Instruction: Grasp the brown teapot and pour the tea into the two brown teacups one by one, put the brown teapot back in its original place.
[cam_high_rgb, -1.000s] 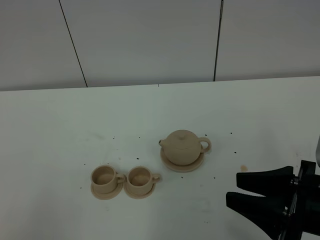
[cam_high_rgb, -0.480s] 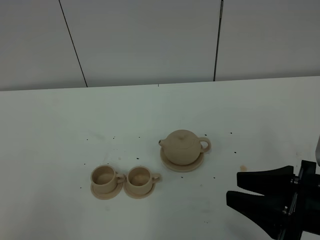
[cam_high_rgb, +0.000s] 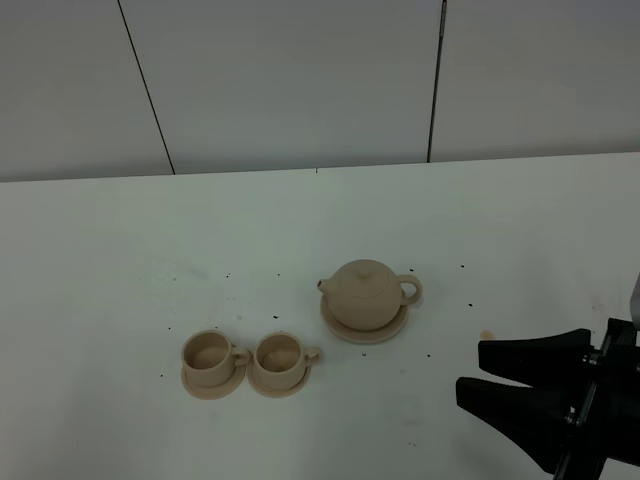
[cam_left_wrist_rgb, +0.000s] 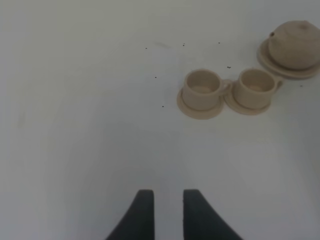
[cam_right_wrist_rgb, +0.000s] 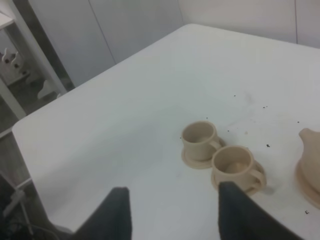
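Observation:
The brown teapot (cam_high_rgb: 365, 292) sits upright, lid on, on its wide saucer (cam_high_rgb: 345, 328), the original place, near the table's middle. Its handle points right. The two brown teacups (cam_high_rgb: 208, 353) (cam_high_rgb: 281, 354) stand side by side on small saucers, in front of it and to the left. At the lower right my right gripper (cam_high_rgb: 470, 370) hangs open and empty, apart from the teapot. In the right wrist view the right gripper (cam_right_wrist_rgb: 175, 200) is spread wide, facing the cups (cam_right_wrist_rgb: 200, 139) (cam_right_wrist_rgb: 235, 165). The left gripper (cam_left_wrist_rgb: 168, 196) shows a narrow gap, holding nothing, well short of the cups (cam_left_wrist_rgb: 202, 89) (cam_left_wrist_rgb: 255, 87) and the teapot (cam_left_wrist_rgb: 296, 44).
Small dark specks dot the white table (cam_high_rgb: 120, 280) around the tea set. A small tan stain (cam_high_rgb: 487, 335) lies right of the teapot. The table's far edge meets a grey panelled wall. The right wrist view shows the table's left corner (cam_right_wrist_rgb: 20, 127) and a shelf beyond.
My right gripper has shifted very slightly to the right. The teapot and cups have not moved.

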